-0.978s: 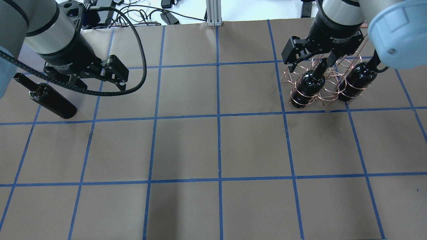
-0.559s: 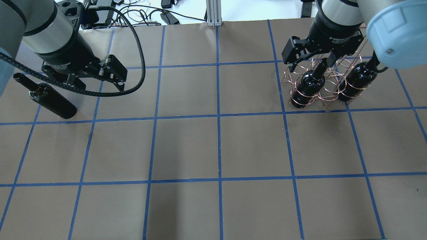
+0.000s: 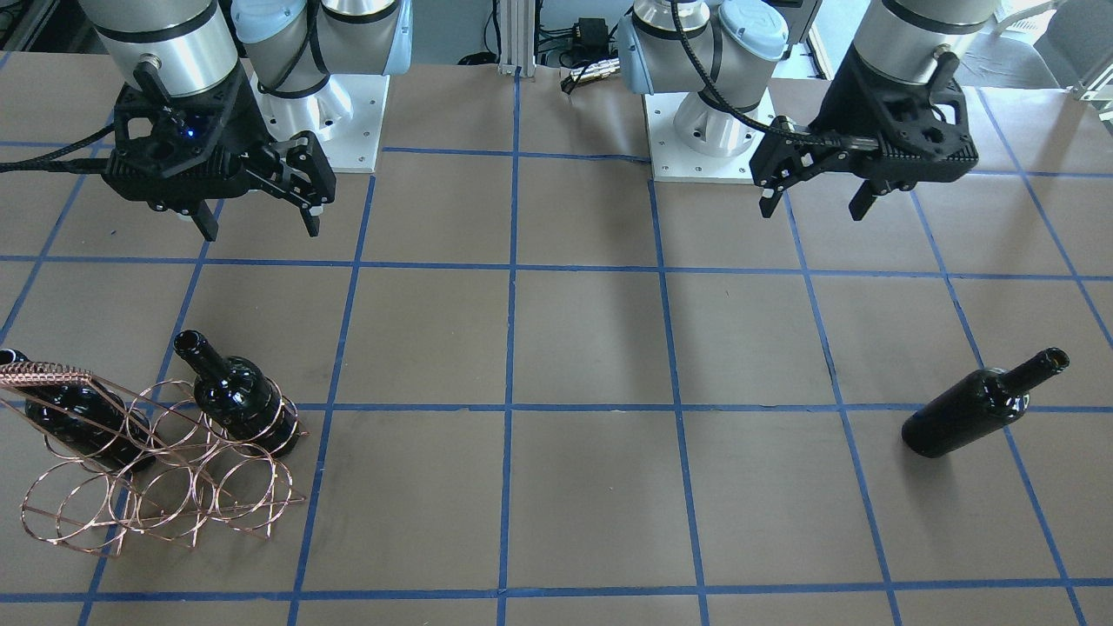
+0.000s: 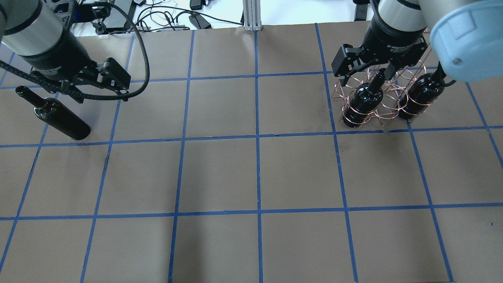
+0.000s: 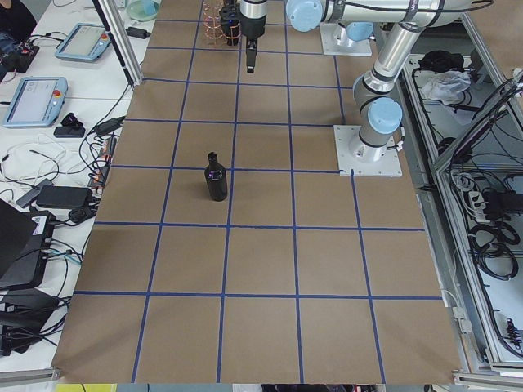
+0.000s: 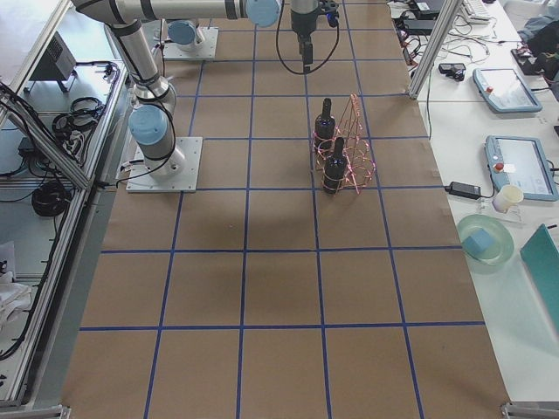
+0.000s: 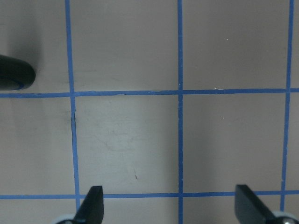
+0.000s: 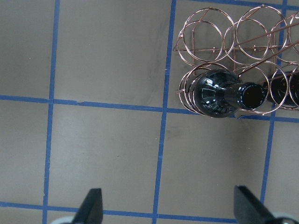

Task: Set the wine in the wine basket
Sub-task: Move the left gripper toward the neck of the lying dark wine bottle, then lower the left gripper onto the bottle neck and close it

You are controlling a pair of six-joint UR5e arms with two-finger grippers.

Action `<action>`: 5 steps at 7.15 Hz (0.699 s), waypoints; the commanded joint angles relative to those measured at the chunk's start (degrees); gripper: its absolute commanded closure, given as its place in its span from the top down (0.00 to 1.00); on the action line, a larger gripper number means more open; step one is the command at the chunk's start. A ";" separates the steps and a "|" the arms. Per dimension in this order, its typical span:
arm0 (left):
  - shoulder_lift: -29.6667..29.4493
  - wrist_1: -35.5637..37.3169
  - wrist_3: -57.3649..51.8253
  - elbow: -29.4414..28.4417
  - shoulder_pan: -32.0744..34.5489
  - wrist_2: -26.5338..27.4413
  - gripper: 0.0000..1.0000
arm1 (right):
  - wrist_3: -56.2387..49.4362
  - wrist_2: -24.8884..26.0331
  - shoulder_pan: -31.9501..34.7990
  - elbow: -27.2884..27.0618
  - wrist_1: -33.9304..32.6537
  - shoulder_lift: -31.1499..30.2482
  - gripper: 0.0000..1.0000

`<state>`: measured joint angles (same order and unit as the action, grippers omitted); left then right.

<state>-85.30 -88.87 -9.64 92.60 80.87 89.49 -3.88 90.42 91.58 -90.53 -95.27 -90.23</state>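
One dark wine bottle (image 4: 59, 118) lies on its side on the brown table at the left; it also shows in the front view (image 3: 974, 417) and at the left edge of the left wrist view (image 7: 14, 77). My left gripper (image 4: 101, 94) is open and empty, above and behind that bottle (image 3: 810, 209). The copper wire wine basket (image 4: 387, 114) stands at the right and holds two bottles (image 4: 363, 100) (image 4: 420, 94). My right gripper (image 4: 363, 70) is open and empty above and behind the basket (image 3: 156, 487). The right wrist view shows two racked bottles, one only partly.
The table is brown paper with a blue tape grid (image 4: 257, 135). Cables and a metal post (image 4: 251, 15) lie beyond the far edge. The arm bases (image 3: 704, 130) stand on the robot's side of the table.
My left arm has moved left and back, away from the table's middle, still open. The right gripper has hardly moved. The bottles and basket have not moved.
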 commanded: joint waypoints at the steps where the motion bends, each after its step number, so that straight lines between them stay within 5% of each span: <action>1: -2.05 0.62 -12.27 -1.45 -9.02 -0.02 1.00 | -0.17 -0.07 0.00 -0.08 0.00 -0.03 1.00; 5: -11.18 5.77 -31.62 -7.17 -21.35 -0.20 1.00 | -0.34 -0.16 0.00 -0.08 0.09 0.06 1.00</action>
<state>-93.74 -86.20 -36.05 86.19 63.02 89.41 -4.13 90.08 91.58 -90.61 -95.19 -90.23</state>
